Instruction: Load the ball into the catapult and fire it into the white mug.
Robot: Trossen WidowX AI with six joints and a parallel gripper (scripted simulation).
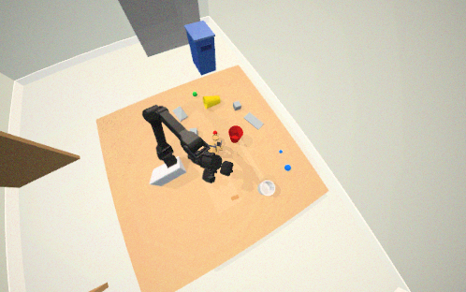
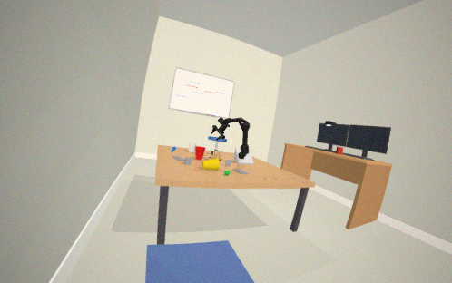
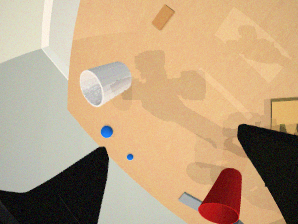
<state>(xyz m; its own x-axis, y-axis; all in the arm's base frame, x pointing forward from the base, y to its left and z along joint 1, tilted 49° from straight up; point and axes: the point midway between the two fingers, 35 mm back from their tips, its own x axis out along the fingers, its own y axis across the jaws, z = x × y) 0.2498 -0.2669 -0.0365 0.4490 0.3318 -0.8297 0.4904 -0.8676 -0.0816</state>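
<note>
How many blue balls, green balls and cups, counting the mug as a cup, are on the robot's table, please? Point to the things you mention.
Blue balls: 2 (large ball (image 1: 287,167) (image 2: 174,148) (image 3: 106,131), small ball (image 1: 281,152) (image 3: 130,157))
Green balls: 1 (green ball (image 1: 195,94) (image 2: 227,172))
Cups: 3 (white mug (image 1: 267,188) (image 2: 191,147) (image 3: 117,78), red cup (image 1: 236,132) (image 2: 200,152) (image 3: 223,192), yellow cup (image 1: 211,101) (image 2: 211,164))
Total: 6
</note>
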